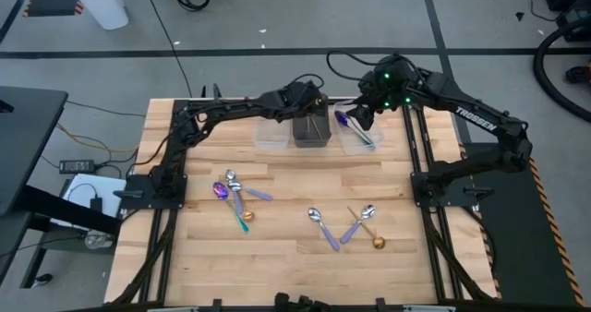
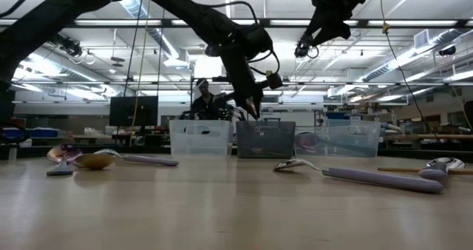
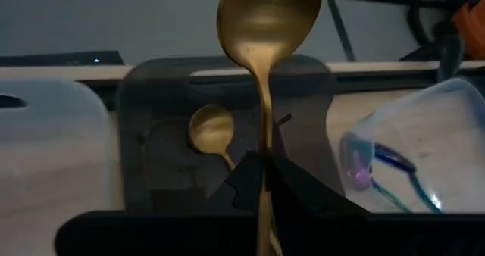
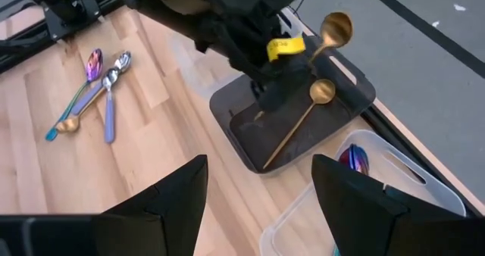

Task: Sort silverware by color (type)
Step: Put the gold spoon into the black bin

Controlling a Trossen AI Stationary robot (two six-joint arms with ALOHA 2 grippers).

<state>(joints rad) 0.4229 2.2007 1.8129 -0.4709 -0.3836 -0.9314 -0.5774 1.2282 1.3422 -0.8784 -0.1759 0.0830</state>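
Gold spoon (image 3: 267, 29) is pinched by its handle in the left gripper (image 3: 261, 182), bowl pointing away from the wrist, held over the dark bin (image 4: 333, 112). A second gold spoon (image 4: 303, 116) is seen lying inside that bin. The dark bin is flanked by two clear bins: the left bin (image 1: 272, 133) and the right bin (image 1: 362, 138); a rainbow spoon (image 1: 352, 126) is held in the right bin.

The right gripper (image 4: 258, 188) is raised over the right bin, fingers spread wide, nothing gripped.

The rest of the silverware is left on the wood table (image 1: 286, 257): a left cluster (image 1: 235, 197) of rainbow, silver and gold pieces, and a right cluster (image 1: 346, 224) with silver spoons and one gold spoon (image 1: 367, 231). Both clusters lie well apart from the bins.
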